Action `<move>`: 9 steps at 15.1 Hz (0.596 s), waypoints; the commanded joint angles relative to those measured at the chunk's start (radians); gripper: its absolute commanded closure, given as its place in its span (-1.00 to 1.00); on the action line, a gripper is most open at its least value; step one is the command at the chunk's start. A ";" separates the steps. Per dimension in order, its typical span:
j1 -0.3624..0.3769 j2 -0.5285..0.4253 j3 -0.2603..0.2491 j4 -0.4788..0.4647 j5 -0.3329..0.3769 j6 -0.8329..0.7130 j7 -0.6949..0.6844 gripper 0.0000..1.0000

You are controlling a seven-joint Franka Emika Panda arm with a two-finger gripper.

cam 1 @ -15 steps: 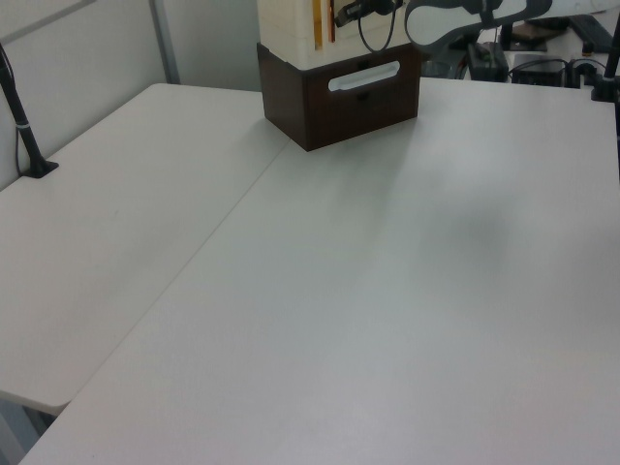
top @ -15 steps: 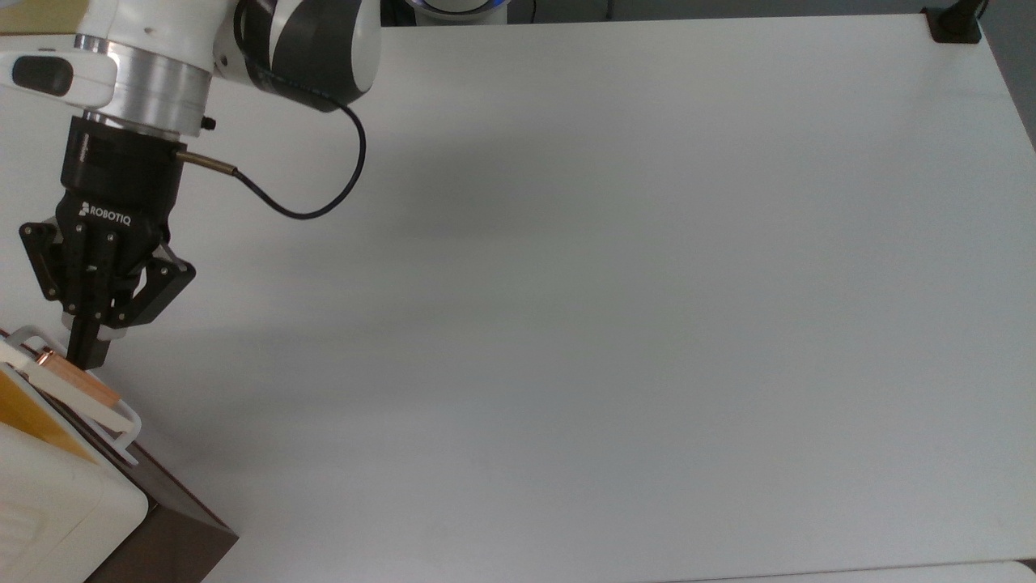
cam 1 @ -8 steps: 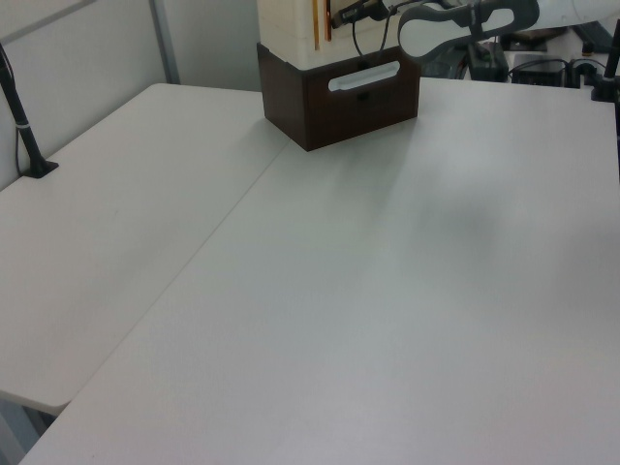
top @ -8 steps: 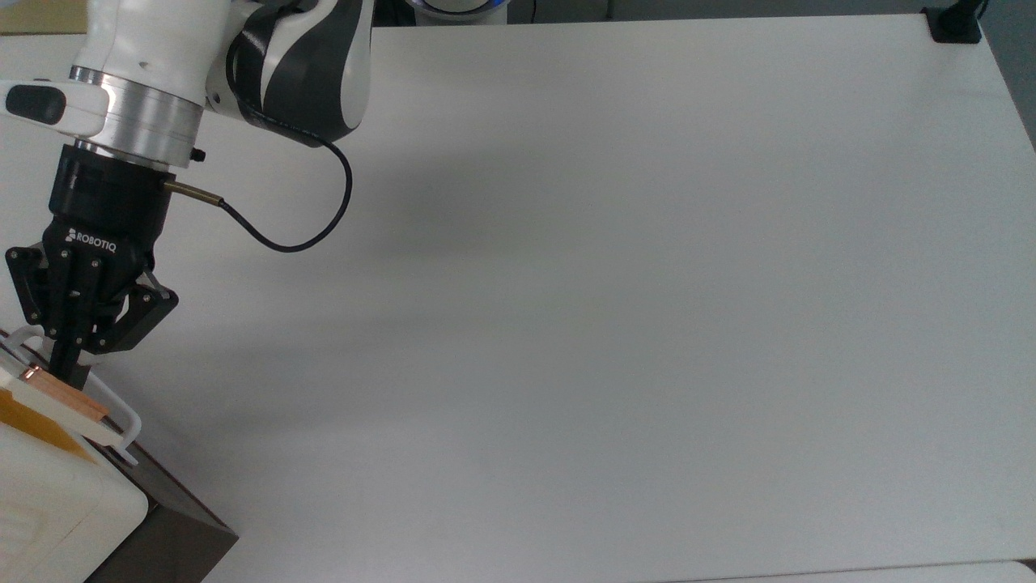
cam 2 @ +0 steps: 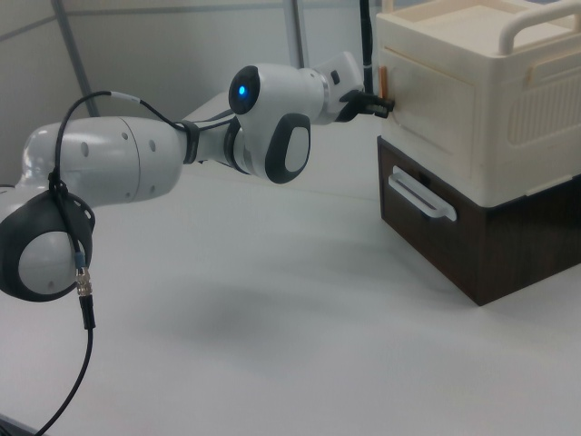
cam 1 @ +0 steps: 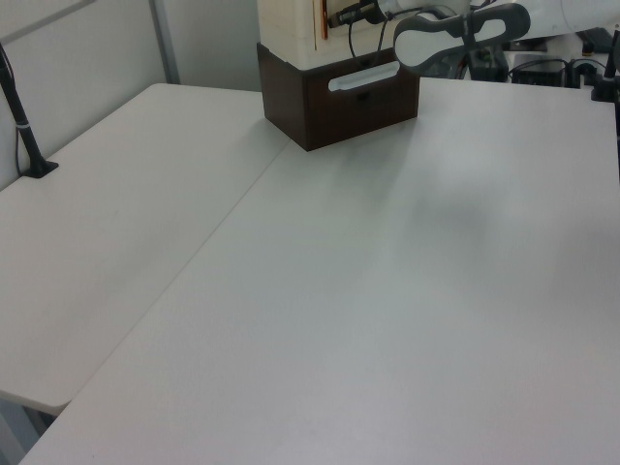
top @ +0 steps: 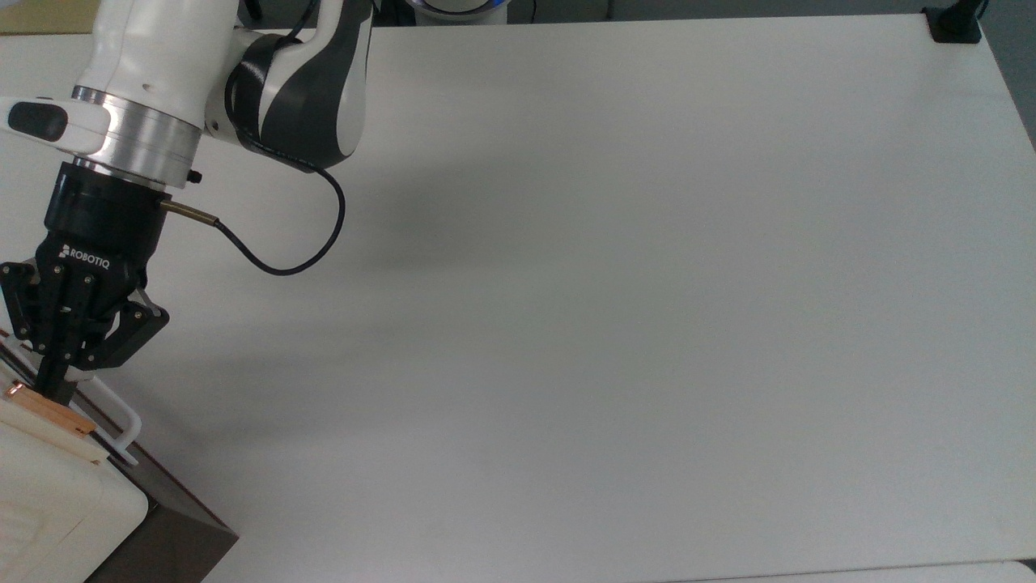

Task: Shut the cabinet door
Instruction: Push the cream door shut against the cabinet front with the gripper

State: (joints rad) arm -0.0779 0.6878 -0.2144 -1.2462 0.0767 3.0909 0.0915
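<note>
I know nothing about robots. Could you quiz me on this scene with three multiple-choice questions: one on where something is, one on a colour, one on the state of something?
1. Where is the pincer in the top view?
A. Far right edge of the table
B. Lower left, at the cabinet door's copper strip
C. Middle of the table

2. What colour is the drawer front under the cream cabinet?
A. Dark brown with a white bar handle
B. Blue
C. Bright green

3. How does the cabinet door stand?
A. Taken off and lying on the table
B. Swung wide open
C. Nearly shut against the cabinet

Answers:
1 B: the pincer's tip meets the copper strip at the top view's lower left.
2 A: in the right view the drawer front is dark brown and carries a white handle.
3 C: in the right view the door lies almost flush with the cabinet front.
</note>
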 commanded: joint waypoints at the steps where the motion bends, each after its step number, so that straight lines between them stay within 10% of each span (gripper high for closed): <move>1: 0.006 0.029 -0.026 0.047 0.017 0.034 0.016 0.83; 9: -0.013 0.079 -0.026 0.097 0.018 0.043 0.017 0.83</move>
State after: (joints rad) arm -0.0864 0.7272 -0.2250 -1.1944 0.0767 3.1130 0.0929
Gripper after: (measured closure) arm 0.912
